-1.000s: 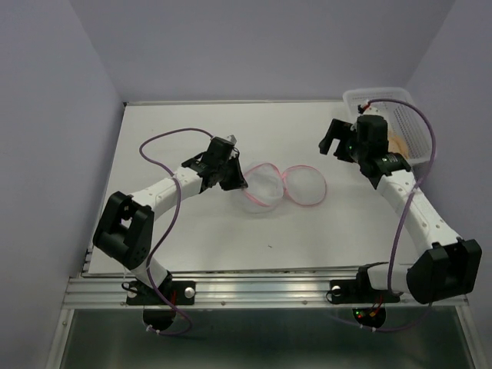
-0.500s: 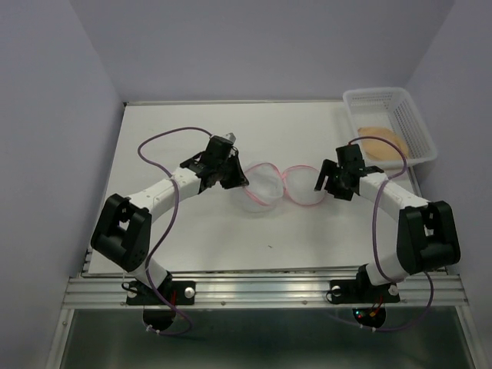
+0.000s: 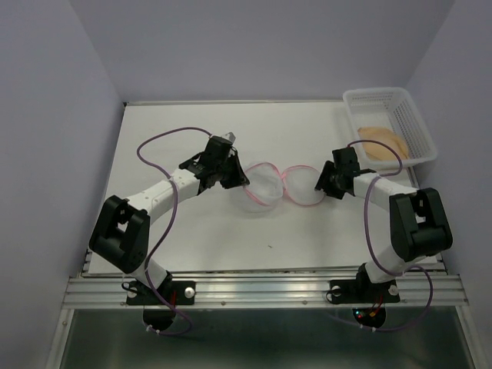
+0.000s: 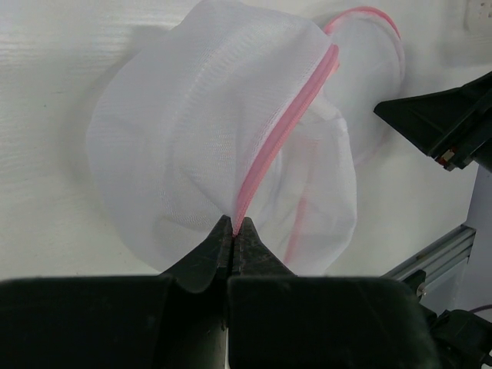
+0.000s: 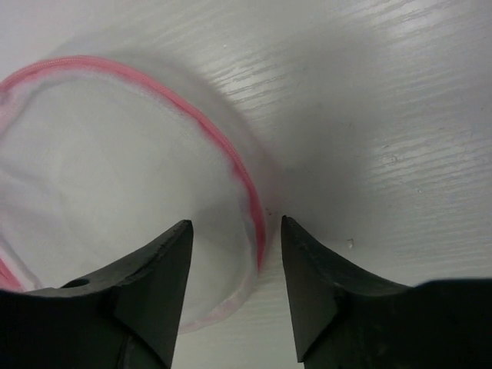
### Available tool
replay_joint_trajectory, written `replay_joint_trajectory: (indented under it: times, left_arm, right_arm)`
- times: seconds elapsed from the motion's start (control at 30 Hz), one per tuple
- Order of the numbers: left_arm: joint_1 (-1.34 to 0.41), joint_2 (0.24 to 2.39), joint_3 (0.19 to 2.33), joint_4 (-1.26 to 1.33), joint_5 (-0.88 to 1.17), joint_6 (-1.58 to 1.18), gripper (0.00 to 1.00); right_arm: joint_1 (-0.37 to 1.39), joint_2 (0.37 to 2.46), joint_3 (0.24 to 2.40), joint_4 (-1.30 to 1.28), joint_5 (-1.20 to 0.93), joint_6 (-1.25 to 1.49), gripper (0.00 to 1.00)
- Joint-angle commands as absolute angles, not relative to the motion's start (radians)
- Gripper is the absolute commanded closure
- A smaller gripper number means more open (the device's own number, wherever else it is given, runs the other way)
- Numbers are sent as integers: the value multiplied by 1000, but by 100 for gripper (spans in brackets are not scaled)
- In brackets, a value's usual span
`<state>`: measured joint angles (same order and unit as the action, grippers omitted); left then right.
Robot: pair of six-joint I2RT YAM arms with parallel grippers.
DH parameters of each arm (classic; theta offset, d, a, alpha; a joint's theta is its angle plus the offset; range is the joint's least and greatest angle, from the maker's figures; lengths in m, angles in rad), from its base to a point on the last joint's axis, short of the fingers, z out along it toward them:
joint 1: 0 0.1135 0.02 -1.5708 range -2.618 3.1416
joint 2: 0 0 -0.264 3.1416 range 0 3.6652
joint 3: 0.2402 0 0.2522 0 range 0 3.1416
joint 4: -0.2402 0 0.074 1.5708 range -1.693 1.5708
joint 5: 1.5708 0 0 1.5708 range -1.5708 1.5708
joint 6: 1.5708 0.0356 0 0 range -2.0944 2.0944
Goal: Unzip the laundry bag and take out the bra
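The laundry bag (image 3: 265,187) lies opened on the table as two white mesh halves with a pink zipper rim. My left gripper (image 3: 235,178) is shut on the rim of the left half (image 4: 192,131), the pink edge pinched at its fingertips (image 4: 233,224). My right gripper (image 3: 321,184) stands open at the right half (image 5: 115,169), its jaws either side of the pink rim (image 5: 257,223) without touching it. The tan bra (image 3: 382,140) lies in the white basket at the back right, apart from both grippers.
The white lattice basket (image 3: 392,98) stands at the table's back right corner. Purple cables loop over both arms. The aluminium rail (image 3: 261,292) runs along the near edge. Walls close in on the left and right.
My right arm has swung from the basket down to the bag's right half, and its jaws have narrowed. The bra now shows in the basket. The left gripper has kept its hold.
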<state>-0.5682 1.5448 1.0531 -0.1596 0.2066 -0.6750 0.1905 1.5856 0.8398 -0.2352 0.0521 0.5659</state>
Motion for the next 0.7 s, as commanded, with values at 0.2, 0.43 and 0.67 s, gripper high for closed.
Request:
replay_joint_trajectory:
  times: [0.2,0.43,0.67]
  left_arm:
    - [-569,1485,1031,-115,218,-681,100]
    - [-571,1485,1046,-107,206,-693,100]
    - [-572,1489,1068,-92,189,-703,100]
  right_arm:
    - [187,1571,819,-178,80,548,85]
    - [187,1467,1007,-391,205,402,99]
    - [187,1387,1184,-581,262,302,99]
